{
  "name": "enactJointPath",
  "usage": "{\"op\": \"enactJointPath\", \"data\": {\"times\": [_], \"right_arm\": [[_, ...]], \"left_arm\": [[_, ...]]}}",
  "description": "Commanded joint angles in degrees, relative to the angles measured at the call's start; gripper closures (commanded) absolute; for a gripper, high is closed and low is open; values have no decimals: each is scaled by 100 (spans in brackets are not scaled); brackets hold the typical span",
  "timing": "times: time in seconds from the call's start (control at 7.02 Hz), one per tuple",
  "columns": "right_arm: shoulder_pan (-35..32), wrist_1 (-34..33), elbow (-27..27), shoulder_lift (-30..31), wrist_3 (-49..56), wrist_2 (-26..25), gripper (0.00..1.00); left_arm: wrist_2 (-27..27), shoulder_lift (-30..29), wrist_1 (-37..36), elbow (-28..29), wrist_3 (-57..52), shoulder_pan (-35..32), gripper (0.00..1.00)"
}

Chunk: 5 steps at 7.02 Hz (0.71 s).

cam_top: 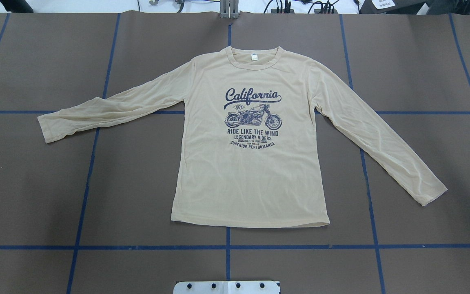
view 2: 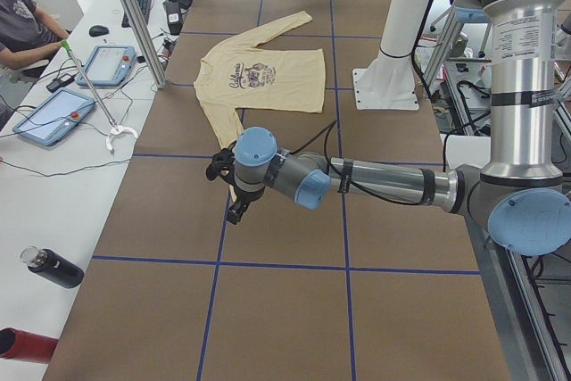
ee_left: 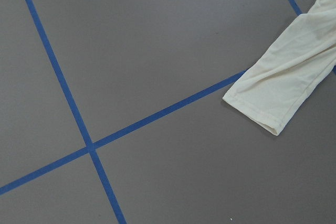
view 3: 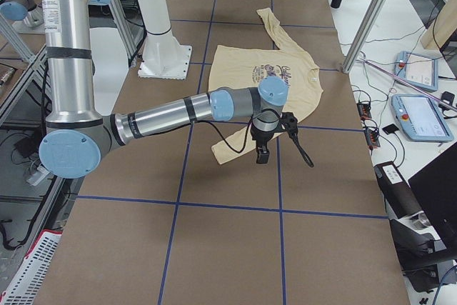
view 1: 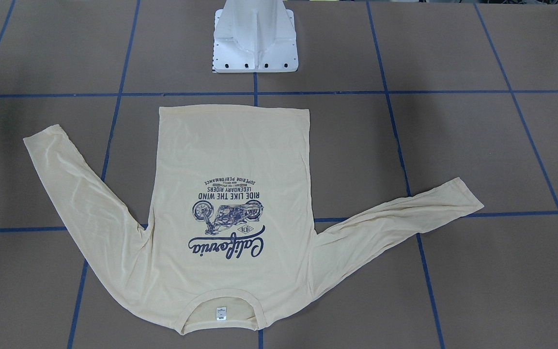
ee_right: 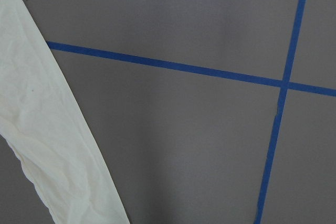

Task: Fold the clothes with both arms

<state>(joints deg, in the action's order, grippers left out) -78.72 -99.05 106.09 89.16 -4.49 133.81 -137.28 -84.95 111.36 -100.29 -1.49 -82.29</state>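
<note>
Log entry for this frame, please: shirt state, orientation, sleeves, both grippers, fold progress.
shirt: T-shirt flat on the table, print up
orientation: collar far from the pedestal base, hem nearest it
sleeves: both sleeves spread outward, lying flat
left gripper: above bare table near a cuff, not touching it
right gripper: above the table beside the other sleeve, not touching it
gripper states: cannot tell
fold progress: none yet

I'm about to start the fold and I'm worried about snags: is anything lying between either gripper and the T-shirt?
Nothing visible stands in the way. The T-shirt lies flat, print up, with its sleeves spread. The left gripper and right gripper hang near the sleeve ends. Both wrist views show only the bare taped table and sleeve fabric.
</note>
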Motion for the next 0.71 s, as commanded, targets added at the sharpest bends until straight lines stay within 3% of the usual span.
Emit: {"op": "enactJointPath", "data": {"times": [0.0, 0.57], "right_arm": [[-12, 0, -9, 14, -8, 5, 0], [-4, -9, 360, -4, -60, 6, 0]], "left_arm": [[-9, 4, 0, -182, -27, -59, 1], [-70, 22, 96, -131, 26, -59, 1]]}}
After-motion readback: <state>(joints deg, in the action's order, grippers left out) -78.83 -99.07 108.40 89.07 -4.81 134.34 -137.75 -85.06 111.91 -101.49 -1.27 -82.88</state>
